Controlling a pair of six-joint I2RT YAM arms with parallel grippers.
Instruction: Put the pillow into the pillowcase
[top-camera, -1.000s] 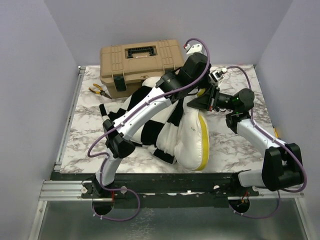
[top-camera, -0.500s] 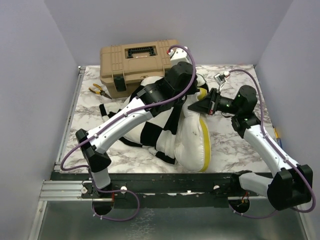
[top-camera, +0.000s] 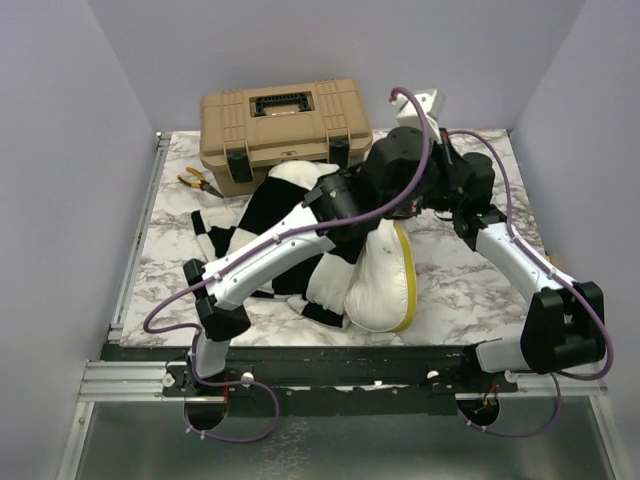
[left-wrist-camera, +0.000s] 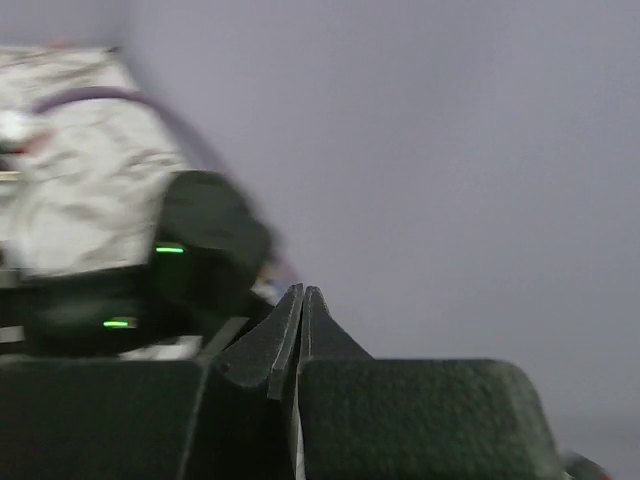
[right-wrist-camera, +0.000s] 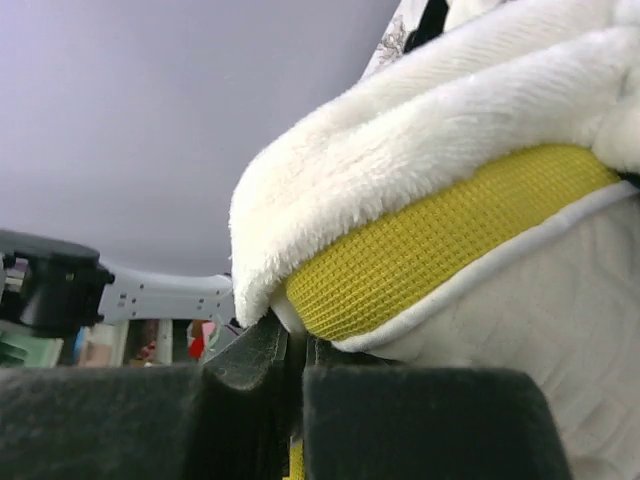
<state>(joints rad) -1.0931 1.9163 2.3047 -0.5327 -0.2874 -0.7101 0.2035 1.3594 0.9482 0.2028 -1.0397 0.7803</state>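
Note:
The white pillow (top-camera: 375, 285) with its yellow edge strip (top-camera: 405, 275) lies bunched at the table's middle front. The black and cream checkered pillowcase (top-camera: 265, 215) covers its left and far part. In the right wrist view, my right gripper (right-wrist-camera: 298, 335) is shut on the pillow's yellow edge strip (right-wrist-camera: 440, 235), with cream fleecy pillowcase fabric (right-wrist-camera: 400, 130) lying over it. My left gripper (left-wrist-camera: 302, 292) is shut with nothing visible between its fingertips, and it points at the purple wall. The left arm's wrist (top-camera: 400, 165) hangs past the pillow's far end, close to the right arm's wrist (top-camera: 465, 180).
A tan toolbox (top-camera: 285, 125) stands at the back left, touching the pillowcase. Yellow-handled pliers (top-camera: 200, 180) lie left of it. Purple walls close in the marble table (top-camera: 470, 290) on three sides. The two arms cross closely at the back right.
My left arm has swung right and up, past the pillow's far end. My right wrist has moved back and left toward it. The pillow has bunched up shorter.

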